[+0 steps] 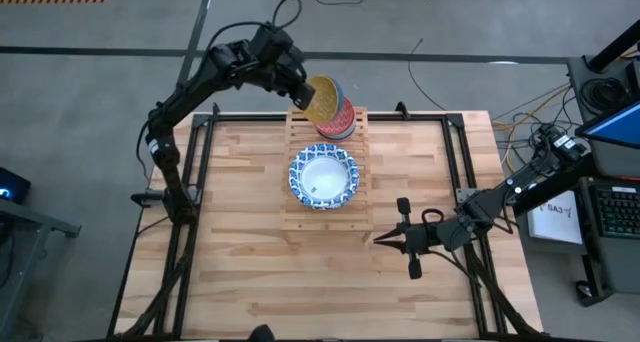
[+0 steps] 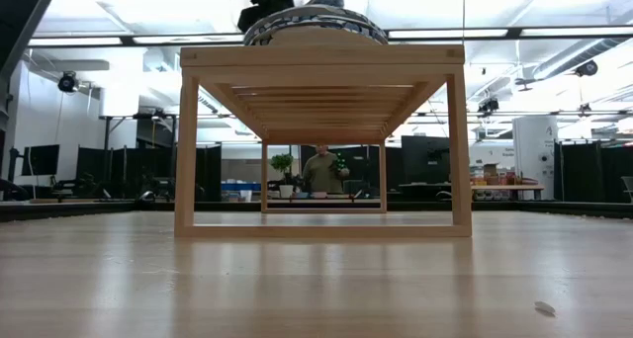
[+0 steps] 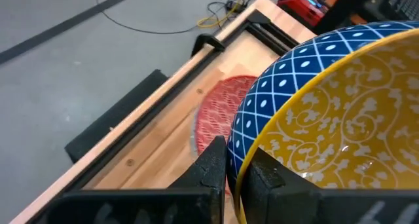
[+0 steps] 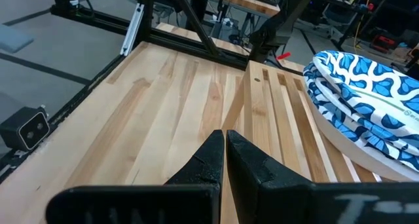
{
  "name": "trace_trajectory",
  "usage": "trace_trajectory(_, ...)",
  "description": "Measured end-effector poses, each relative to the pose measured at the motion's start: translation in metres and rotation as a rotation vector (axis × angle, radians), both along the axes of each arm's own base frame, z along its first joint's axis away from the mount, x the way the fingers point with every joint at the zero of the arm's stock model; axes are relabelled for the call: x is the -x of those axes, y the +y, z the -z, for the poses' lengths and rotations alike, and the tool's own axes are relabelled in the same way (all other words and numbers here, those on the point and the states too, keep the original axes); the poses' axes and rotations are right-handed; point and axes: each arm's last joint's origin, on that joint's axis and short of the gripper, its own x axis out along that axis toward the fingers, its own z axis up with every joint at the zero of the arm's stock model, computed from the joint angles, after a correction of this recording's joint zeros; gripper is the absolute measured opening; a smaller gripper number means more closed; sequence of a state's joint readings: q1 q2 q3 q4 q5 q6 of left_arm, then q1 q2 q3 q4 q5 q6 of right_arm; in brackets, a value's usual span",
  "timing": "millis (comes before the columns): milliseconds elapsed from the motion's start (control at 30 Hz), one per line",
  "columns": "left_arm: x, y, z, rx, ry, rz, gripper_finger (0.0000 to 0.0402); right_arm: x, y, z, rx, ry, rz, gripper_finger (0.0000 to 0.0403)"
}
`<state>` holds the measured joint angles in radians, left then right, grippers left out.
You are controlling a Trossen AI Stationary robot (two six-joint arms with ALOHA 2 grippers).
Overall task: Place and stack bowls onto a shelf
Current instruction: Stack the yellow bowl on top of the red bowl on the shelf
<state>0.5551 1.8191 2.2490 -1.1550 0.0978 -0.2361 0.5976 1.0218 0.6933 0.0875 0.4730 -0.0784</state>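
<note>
My left gripper [image 1: 308,94] is over the far end of the slatted shelf [image 1: 300,214], shut on a small bowl [image 1: 325,100] that is yellow inside with a blue lattice outside. Under that bowl a red bowl [image 1: 340,123] sits on the shelf's far end. A stack of wide blue-patterned bowls [image 1: 323,177] rests on the middle of the shelf, also seen in the right wrist view [image 4: 366,112]. My right gripper [image 1: 385,240] waits shut, well above the table just right of the shelf's near end. My left gripper pinches the yellow bowl's rim [image 3: 243,140], one finger [image 3: 213,160] on the blue outer wall and the other inside on the yellow face. The bowl is lifted clear and tipped steeply on edge, above the red bowl [image 3: 219,112].
The shelf stands on four legs on the plank table [image 2: 316,279], open underneath. Black frame rails [image 1: 462,157] run along the table's sides. Bare planks lie left, right and near of the shelf. A person [image 2: 321,170] stands far behind the table.
</note>
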Motion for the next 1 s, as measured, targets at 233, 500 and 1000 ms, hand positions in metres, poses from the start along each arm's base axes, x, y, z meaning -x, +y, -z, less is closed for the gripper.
trace_trajectory(233, -0.016, -0.002, 0.012, 0.022, 0.023, 0.015, 0.0007, 0.0, 0.0, 0.0, 0.001, 0.001, 0.0, 0.0009)
trace_trajectory(500, -0.027, 0.005, 0.027, 0.036, 0.077, -0.009, 0.0008, 0.0, 0.0, 0.0, 0.001, 0.002, 0.0, 0.0009)
trace_trajectory(1000, -0.037, 0.011, 0.044, 0.059, 0.128, -0.01, 0.0017, 0.0, 0.0, 0.001, 0.005, 0.007, 0.0, 0.0009)
